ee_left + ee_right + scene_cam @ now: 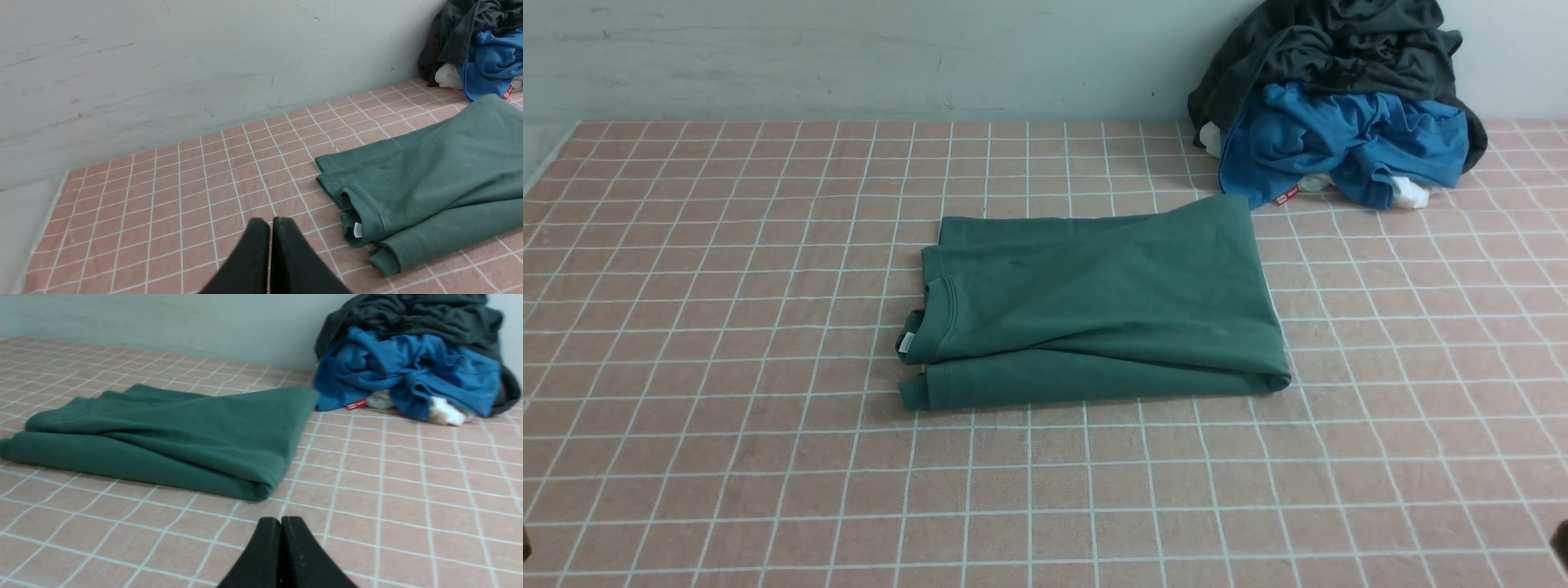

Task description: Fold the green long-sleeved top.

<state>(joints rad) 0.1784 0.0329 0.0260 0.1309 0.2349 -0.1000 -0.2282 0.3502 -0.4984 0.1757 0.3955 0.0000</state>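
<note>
centrally, green top [1094, 310] lies folded on the checked cloth [727, 367], collar leftward, chest logo hidden; left gripper [270, 222] and right gripper [281, 520] both clenched empty, arms unseen in front view.

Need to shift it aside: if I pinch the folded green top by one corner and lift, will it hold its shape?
Probably not. The green long-sleeved top is soft, loosely stacked cloth, so the layers would likely droop and unfold. Pushed across the checked cloth, it would probably bunch rather than slide.

The green top [1094, 306] is folded, so its sleeves and chest logo are hidden; the red tag [1285, 194] on the blue garment [1339, 143] is too small to read
</note>
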